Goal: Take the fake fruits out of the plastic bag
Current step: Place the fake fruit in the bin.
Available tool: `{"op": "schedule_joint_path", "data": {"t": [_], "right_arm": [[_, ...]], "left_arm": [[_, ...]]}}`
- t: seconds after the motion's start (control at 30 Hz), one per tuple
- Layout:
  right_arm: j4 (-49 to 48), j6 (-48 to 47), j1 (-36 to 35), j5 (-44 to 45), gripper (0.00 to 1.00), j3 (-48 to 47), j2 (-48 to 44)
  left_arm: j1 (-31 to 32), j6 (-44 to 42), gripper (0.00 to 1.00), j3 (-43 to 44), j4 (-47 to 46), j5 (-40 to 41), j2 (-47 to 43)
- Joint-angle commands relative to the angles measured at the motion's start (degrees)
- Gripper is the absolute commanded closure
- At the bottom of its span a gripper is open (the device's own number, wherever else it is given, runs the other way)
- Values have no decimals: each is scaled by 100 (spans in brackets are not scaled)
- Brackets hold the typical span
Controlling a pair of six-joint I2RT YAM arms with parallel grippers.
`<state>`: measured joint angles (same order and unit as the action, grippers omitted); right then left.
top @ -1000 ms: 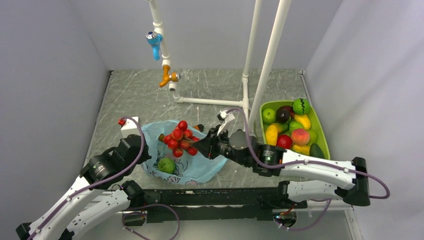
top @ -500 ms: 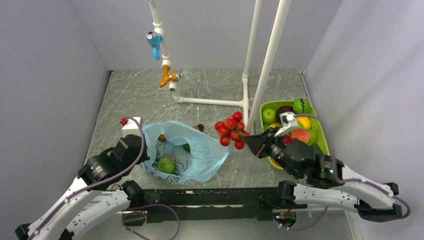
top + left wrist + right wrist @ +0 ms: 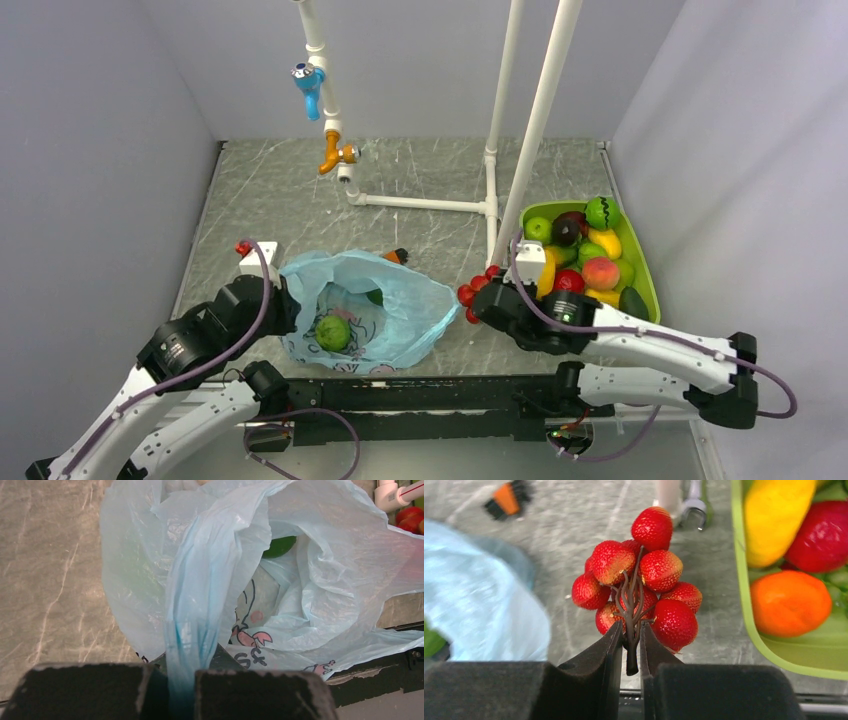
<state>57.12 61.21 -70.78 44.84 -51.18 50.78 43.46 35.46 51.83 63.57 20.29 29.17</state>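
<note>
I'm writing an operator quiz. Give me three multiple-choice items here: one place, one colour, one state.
1. Where is the strawberry bunch? A between the plastic bag and the green bin; B inside the bag; C on a plate.
2. What colour is the round fruit in the bag? A purple; B green; C orange.
3. The left gripper is: A open; B holding a banana; C shut on the bag.
Answers: A, the right gripper holds it there; B, seen through the opening; C, plastic pinched in its jaws.
</note>
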Motion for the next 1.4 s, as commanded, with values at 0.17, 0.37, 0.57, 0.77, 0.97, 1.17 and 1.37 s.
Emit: {"op": "schedule_joint_path", "data": {"t": [0.17,0.37,0.57,0.77,0.97,1.17,1.37], "right_arm": [[1272,1213,906,222,100,64,-527],[2289,1736,1100,735,100,-491,-517],[2228,876,1572,1406,100,-1454,-270],[681,-1290,3319,1009,100,-1464,-60],[-1338,-2429,5693,-824,100,-274,-72],[-1644,-2551,6129,-1812,78,365,-38],[-1252,-2498,6130,-2195,33,322,-843]], "left_arm": [[-22,281,100,-160,2,-117,-85],[-21,216,100,-183,-51,-205,-69],[-20,215,100,-224,-114,-197,-274],[-15,229,100,-230,-117,-187,-240],[-21,216,100,-226,-115,-204,-209],[-21,207,100,-262,-160,-224,-369],[-16,150,100,-281,-221,-277,-358]]}}
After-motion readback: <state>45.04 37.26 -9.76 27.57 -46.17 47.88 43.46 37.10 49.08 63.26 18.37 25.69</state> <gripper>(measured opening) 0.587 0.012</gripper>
